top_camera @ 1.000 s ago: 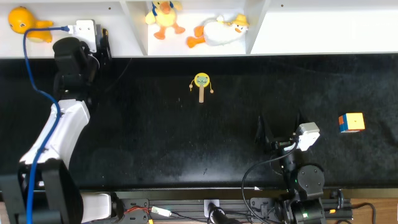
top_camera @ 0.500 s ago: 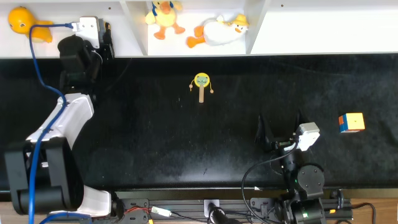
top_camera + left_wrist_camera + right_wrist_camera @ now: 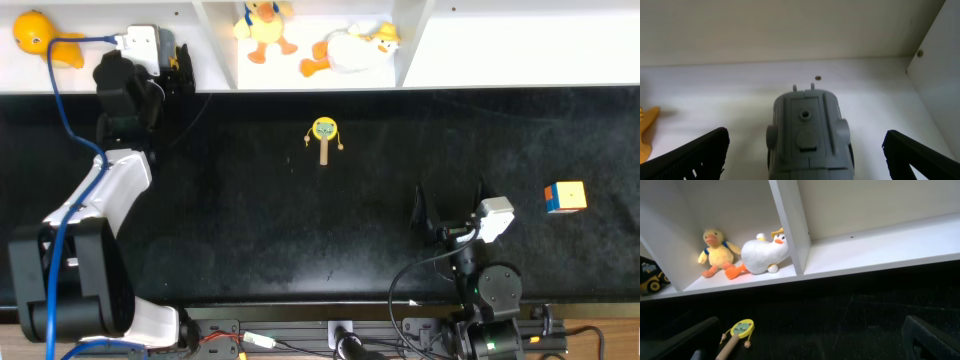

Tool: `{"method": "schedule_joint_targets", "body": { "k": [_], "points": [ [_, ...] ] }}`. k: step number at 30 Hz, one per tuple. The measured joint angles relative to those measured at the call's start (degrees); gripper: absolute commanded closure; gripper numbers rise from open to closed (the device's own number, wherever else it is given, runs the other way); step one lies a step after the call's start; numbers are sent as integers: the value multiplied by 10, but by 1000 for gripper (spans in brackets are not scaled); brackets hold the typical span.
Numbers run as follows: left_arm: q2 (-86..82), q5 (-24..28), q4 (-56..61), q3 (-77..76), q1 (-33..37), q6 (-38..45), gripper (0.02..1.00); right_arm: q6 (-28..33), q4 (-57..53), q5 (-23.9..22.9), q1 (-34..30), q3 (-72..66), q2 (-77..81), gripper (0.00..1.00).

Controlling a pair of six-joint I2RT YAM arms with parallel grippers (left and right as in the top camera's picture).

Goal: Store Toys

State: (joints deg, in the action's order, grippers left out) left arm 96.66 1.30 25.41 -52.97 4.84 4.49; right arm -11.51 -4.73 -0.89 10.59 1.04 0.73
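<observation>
A grey toy vehicle (image 3: 807,112) stands on the white floor of the shelf's left compartment (image 3: 110,75). My left gripper (image 3: 806,136) is open around it, with a wide gap between the toy and each finger. In the top view the left gripper (image 3: 172,62) is at that compartment's right wall. A yellow duck toy (image 3: 40,35) lies farther left in the same compartment. A rattle drum (image 3: 324,135) lies mid-table and a colour cube (image 3: 565,196) at the right. My right gripper (image 3: 447,208) rests open above the right half of the table, with nothing in it.
The middle compartment holds a yellow duck plush (image 3: 264,28) and a white goose plush (image 3: 352,48). The right compartment (image 3: 880,245) has a bare white floor. A black-and-yellow toy vehicle (image 3: 650,275) shows in the left compartment. A black mat (image 3: 250,220) covers the table.
The left arm has pushed its gripper deeper toward the shelf and a little to the right. The right arm, rattle and cube have not moved.
</observation>
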Motion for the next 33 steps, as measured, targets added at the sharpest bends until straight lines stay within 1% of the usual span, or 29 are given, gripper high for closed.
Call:
{"method": "schedule_joint_targets", "body": {
  "k": [6,8,10,13,20,25,29,33],
  "points": [
    [0,0,9,0,0,0,20,0,0,0,0,0,0,7],
    [-3,1,-8,0,-1,0,23,0,0,0,0,0,0,7],
    [-17,2,-49,0,-4,0,23,0,0,0,0,0,0,7],
    [-69,2,-134,0,-8,1,20,0,0,0,0,0,0,5],
    [-302,-1,-351,-4,-10,1,20,0,0,0,0,0,0,5],
    [-464,-2,-558,-9,-10,1,20,0,0,0,0,0,0,7],
    [-580,-7,-694,-9,-10,-3,20,0,0,0,0,0,0,5],
    [-681,-11,-777,-9,-10,-6,20,0,0,0,0,0,0,5]
  ]
}}
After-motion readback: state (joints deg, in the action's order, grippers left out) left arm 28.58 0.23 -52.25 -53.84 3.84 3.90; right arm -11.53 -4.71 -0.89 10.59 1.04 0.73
